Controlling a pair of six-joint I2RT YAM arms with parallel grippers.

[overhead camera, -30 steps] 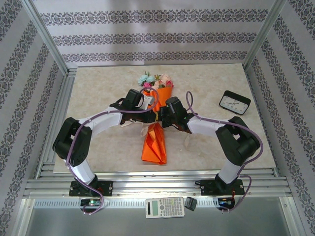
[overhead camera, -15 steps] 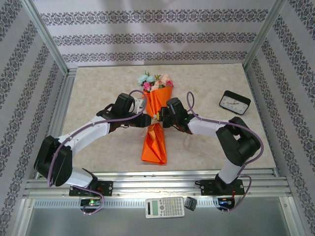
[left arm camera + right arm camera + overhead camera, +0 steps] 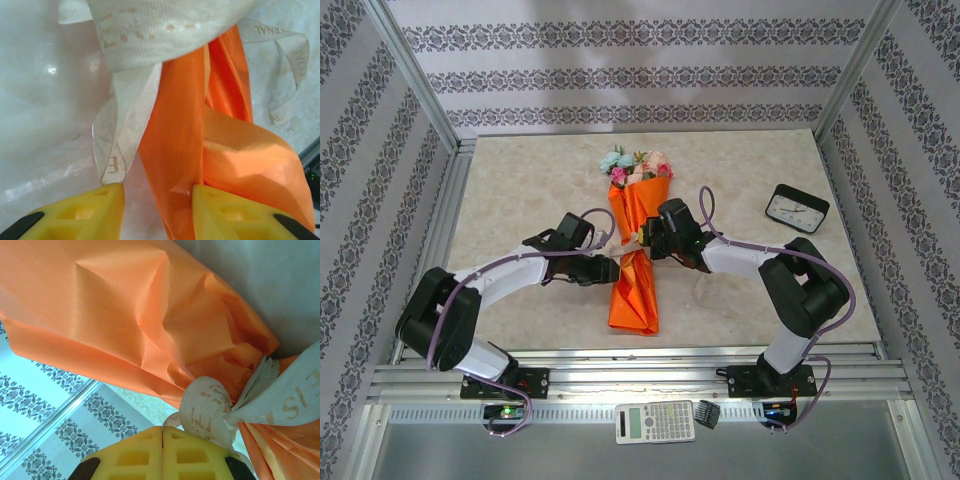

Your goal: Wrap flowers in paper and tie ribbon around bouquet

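Observation:
The bouquet (image 3: 636,262) lies lengthwise mid-table, an orange paper (image 3: 175,165) cone with the flowers (image 3: 635,165) at its far end. The beige ribbon (image 3: 125,135) is bunched round the cone's waist, and a loose strand curls off over the table. My left gripper (image 3: 611,268) sits low at the cone's left side. Its yellow fingers (image 3: 85,210) stand apart, open, with a fold of paper and bare table between them. My right gripper (image 3: 643,240) is at the waist from the right, shut, with a ribbon loop (image 3: 205,412) coming off its closed tips (image 3: 162,429).
A black desk clock (image 3: 797,208) stands at the right of the marble table (image 3: 520,170). A calculator (image 3: 655,421) and a small dark block (image 3: 708,412) lie on the rail in front. Patterned walls and metal posts ring the table.
My left gripper has drawn back from the cone's waist toward the near left and its fingers have parted. The right arm and the bouquet have stayed put.

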